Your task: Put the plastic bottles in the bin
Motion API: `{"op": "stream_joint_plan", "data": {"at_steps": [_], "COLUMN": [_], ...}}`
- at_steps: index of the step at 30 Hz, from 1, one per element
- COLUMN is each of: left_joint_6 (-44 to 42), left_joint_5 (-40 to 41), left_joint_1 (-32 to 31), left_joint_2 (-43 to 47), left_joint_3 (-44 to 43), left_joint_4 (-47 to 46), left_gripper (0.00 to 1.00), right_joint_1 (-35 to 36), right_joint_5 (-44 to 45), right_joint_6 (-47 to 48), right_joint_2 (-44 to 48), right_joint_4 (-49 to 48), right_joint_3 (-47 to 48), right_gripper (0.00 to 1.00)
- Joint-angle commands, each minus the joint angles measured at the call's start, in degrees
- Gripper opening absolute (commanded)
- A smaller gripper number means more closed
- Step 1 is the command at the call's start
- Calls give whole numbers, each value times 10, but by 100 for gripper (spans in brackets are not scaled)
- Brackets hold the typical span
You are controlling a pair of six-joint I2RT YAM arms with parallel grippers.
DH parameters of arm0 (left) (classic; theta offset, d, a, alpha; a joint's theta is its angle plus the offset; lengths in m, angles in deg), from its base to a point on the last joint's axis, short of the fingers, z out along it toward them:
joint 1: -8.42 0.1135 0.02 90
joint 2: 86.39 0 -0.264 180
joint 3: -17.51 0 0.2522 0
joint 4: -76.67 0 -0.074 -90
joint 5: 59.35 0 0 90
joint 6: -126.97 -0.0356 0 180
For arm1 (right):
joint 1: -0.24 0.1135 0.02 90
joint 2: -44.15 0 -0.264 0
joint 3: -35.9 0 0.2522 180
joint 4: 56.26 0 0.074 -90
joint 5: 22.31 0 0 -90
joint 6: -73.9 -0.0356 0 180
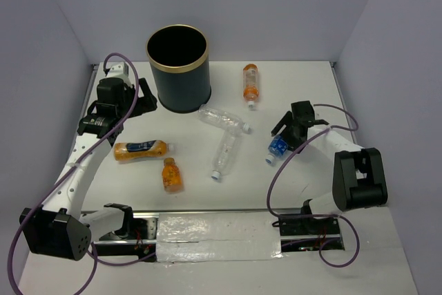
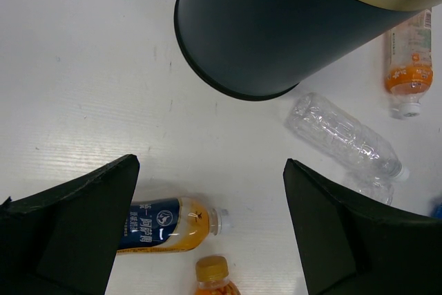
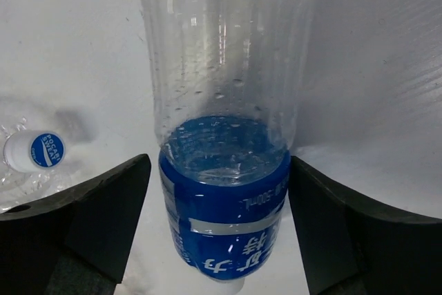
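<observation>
Bin [image 1: 178,67] stands upright at the far side of the table [image 1: 311,88]. All six bottles lie outside it.

Your left gripper [image 1: 143,99] sits just beside the bin's left wall. Its fingers [image 2: 83,219] are wide apart, with nothing held between them. From that wrist the bin's dark wall fills the view ahead.

On the near left of the bin lies the blue-labelled orange bottle [image 1: 141,149], on its side with its cap pointing right. The small orange bottle [image 1: 171,175] is just beside that cap end, further from the bin.

To the right of the bin, level with it, the orange bottle [image 1: 251,82] lies apart from the rest.

The first clear bottle [image 1: 222,119] lies near the bin's base on its near right. The second clear bottle [image 1: 225,154] lies just beyond it, further from the bin, and the two almost meet at an angle.

Your right gripper [image 1: 282,135] is well right of the bin, past both clear bottles. Its fingers [image 3: 103,219] are spread either side of the short blue-labelled bottle [image 3: 224,205]. A thin strip of table shows between one finger and the label. Whether the other finger touches, cannot tell, so it does not look clamped.

Both clear bottles lie between this bottle and the bin. A clear bottle's white cap [image 3: 34,151] shows close by in the right wrist view. Purple cables [image 1: 276,177] loop beside the arms.
</observation>
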Motion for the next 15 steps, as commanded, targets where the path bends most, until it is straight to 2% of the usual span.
{"op": "stream_joint_plan", "data": {"at_steps": [1, 4, 8, 11, 15], "left_joint_6": [-13, -13, -10, -8, -2], "left_joint_5": [-2, 1, -4, -7, -2], "left_joint_1": [-2, -2, -1, -1, -1], "left_joint_2": [3, 3, 1, -1, -9], "left_joint_3": [1, 0, -1, -8, -29], "left_joint_4": [-7, -6, -5, 2, 18], "left_gripper": [99, 99, 99, 99, 99], "right_joint_1": [-2, -2, -2, 3, 26], "right_joint_5": [3, 4, 4, 4, 26], "right_joint_6": [-9, -8, -4, 4, 26], "right_joint_2": [-4, -8, -13, 15, 73], "right_joint_4": [-33, -34, -38, -30, 9], "right_joint_3": [-7, -6, -5, 6, 64], "right_gripper": [85, 72, 61, 55, 53]}}
